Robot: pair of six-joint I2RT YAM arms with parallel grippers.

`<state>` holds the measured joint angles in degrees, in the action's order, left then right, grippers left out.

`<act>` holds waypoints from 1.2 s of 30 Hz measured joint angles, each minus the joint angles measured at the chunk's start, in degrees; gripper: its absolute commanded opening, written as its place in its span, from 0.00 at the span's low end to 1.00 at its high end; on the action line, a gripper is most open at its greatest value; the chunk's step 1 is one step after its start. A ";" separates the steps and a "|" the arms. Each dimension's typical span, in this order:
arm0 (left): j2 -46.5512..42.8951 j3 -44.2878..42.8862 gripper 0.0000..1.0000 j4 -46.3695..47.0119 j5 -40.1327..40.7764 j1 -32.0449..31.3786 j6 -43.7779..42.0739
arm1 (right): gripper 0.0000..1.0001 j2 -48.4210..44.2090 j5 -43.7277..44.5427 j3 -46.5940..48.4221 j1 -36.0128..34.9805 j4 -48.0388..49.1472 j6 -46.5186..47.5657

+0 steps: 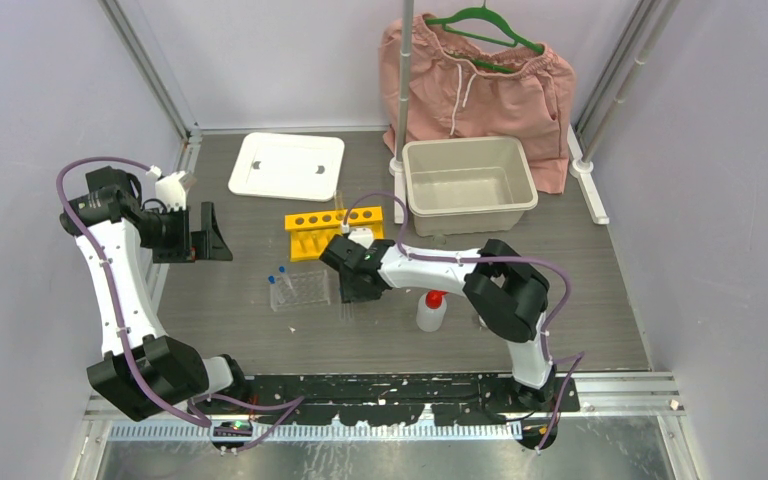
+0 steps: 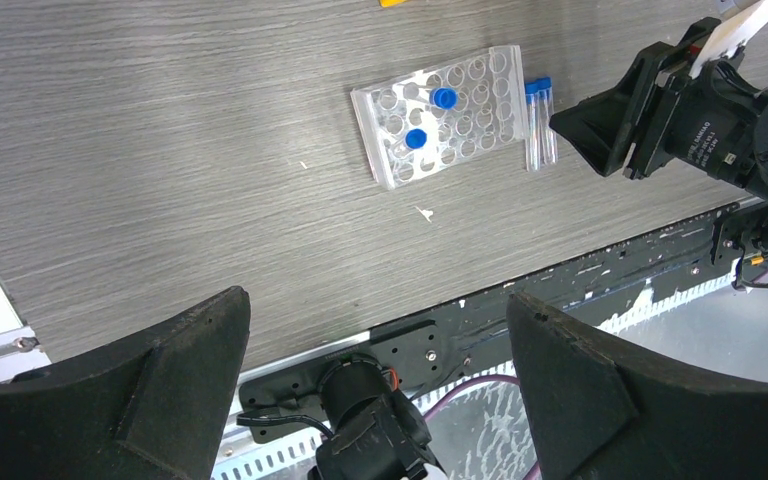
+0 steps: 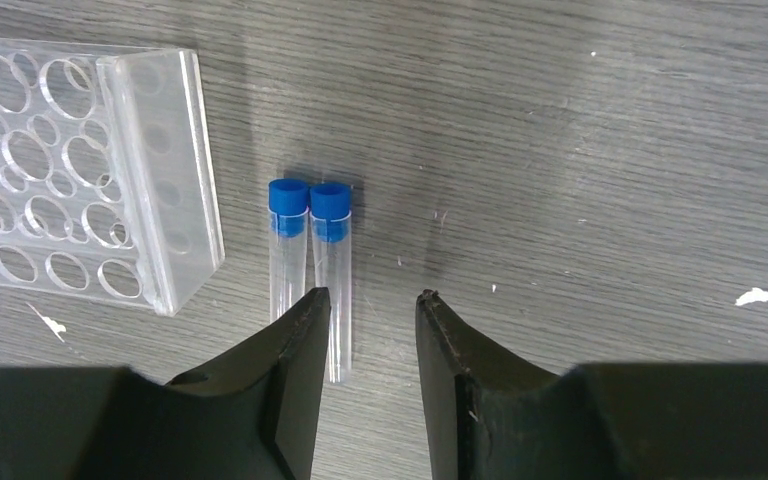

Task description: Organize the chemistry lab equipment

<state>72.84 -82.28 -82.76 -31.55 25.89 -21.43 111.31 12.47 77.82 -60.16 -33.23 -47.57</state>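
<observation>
Right claw (image 3: 372, 298), jaws apart; two blue-capped tubes (image 3: 331, 262) beside one finger (image 3: 295, 345)

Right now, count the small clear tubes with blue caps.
4. Two tubes stand in the clear plastic rack; two lie side by side on the grey table beside it, before the right gripper. More may be hidden.

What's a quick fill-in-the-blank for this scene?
1. The clear rack holds ___ capped tubes.
2. Two loose tubes lie flat beside it, with ___ caps.
3. The right gripper above the loose tubes is ___.
4. The squeeze bottle has a ___ nozzle.

Missing words: two; blue; open; red.
</observation>
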 measured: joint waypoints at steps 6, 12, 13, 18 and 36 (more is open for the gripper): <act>0.00 0.00 1.00 -0.22 0.00 0.00 -0.02 | 0.42 1.22 -0.70 0.66 0.00 0.66 0.02; 0.00 0.00 1.00 -0.24 0.00 0.00 -0.02 | 0.41 2.56 -0.68 1.38 -0.04 0.61 0.24; 0.00 0.00 1.00 -0.24 0.00 0.00 -0.02 | 0.40 2.80 -0.59 1.62 -0.04 0.46 0.31; 0.00 0.00 0.99 -0.26 0.00 0.00 -0.02 | 0.24 4.11 0.26 3.61 -0.04 -0.55 0.85; -2.45 0.00 0.96 -4.02 -5.81 0.00 -3.08 | 0.01 -0.20 3.08 7.06 -0.11 -8.83 2.19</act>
<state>70.39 -82.28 -86.78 -37.36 25.89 -24.51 111.11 15.55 84.88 -60.27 -42.06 -45.39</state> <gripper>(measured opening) 0.958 0.211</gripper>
